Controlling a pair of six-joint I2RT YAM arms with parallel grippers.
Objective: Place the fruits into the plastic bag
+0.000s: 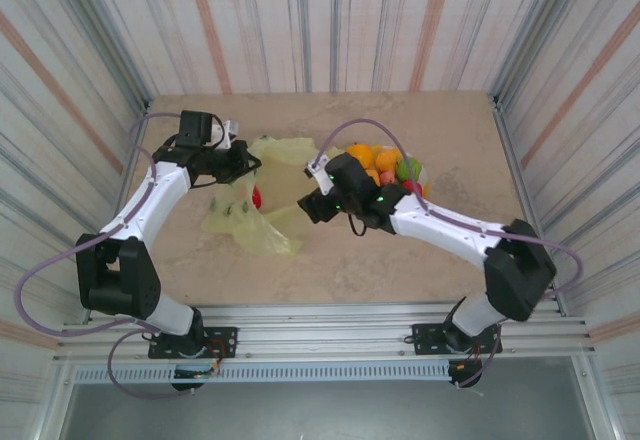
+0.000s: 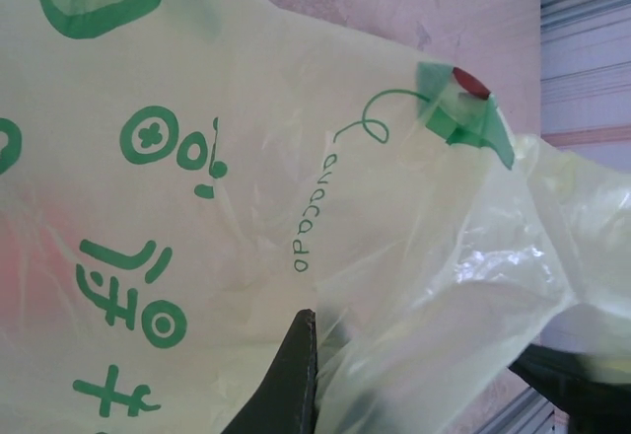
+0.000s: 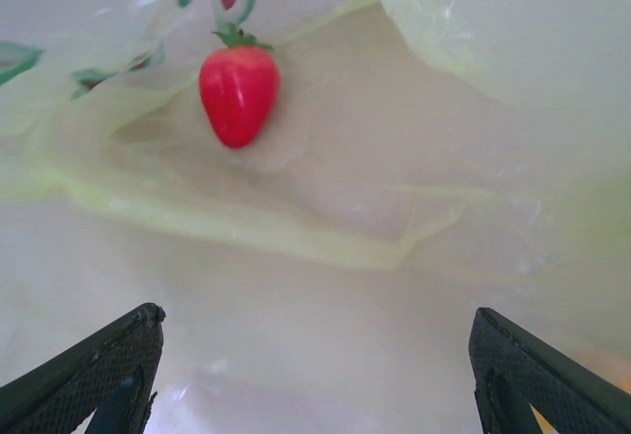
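The yellow-green plastic bag (image 1: 246, 218) with avocado prints lies crumpled at centre left of the table. My left gripper (image 1: 236, 163) is shut on the bag's upper edge, and in the left wrist view its dark finger (image 2: 294, 375) presses into the plastic bag (image 2: 197, 207). A red strawberry (image 1: 257, 198) lies inside the bag's mouth; the right wrist view has this strawberry (image 3: 239, 94) on the film ahead. My right gripper (image 1: 309, 207) stands open and empty at the bag's opening, fingers (image 3: 104, 360) wide apart. The other fruits (image 1: 385, 163), orange, green, pink and red, are piled on the plate.
The striped plate (image 1: 421, 173) sits behind my right wrist, at centre right. Striped walls close in the table on three sides. Bare tabletop (image 1: 350, 270) lies in front of the bag and the arms.
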